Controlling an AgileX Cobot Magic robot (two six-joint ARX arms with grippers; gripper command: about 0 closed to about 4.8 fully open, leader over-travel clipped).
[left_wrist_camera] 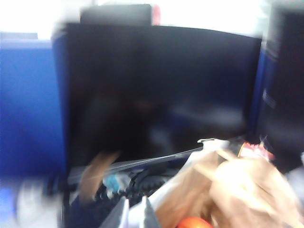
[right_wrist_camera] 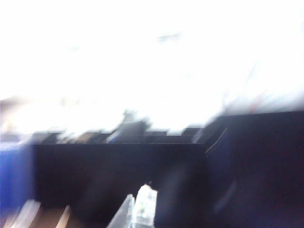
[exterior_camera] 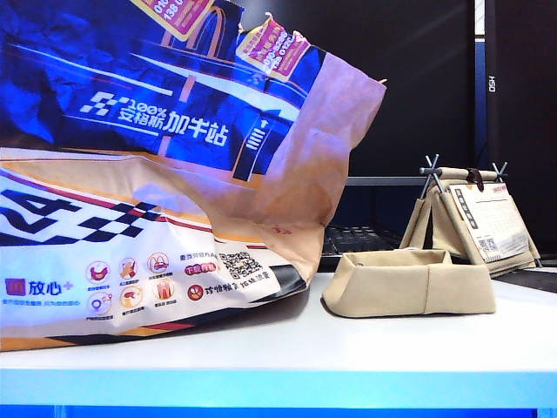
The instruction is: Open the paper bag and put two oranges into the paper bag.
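Observation:
The big brown paper bag (exterior_camera: 157,174), with its blue band and printed icons, fills the left of the exterior view and rests on the white table (exterior_camera: 287,348). Neither gripper shows in that view. In the blurred left wrist view the bag's open top (left_wrist_camera: 228,190) lies just beyond my left gripper (left_wrist_camera: 134,200). One orange (left_wrist_camera: 194,222) shows inside the bag's mouth. The left fingertips stand close together most likely with something held. My right gripper (right_wrist_camera: 138,192) is shut and empty, pointing at a dark background away from the bag. A second orange is hidden.
A small beige fabric tray (exterior_camera: 409,283) sits on the table right of the bag. Behind it stands a folding stand with a calendar (exterior_camera: 474,213). A dark keyboard (exterior_camera: 357,237) and a dark monitor (left_wrist_camera: 156,90) lie beyond the table's far edge.

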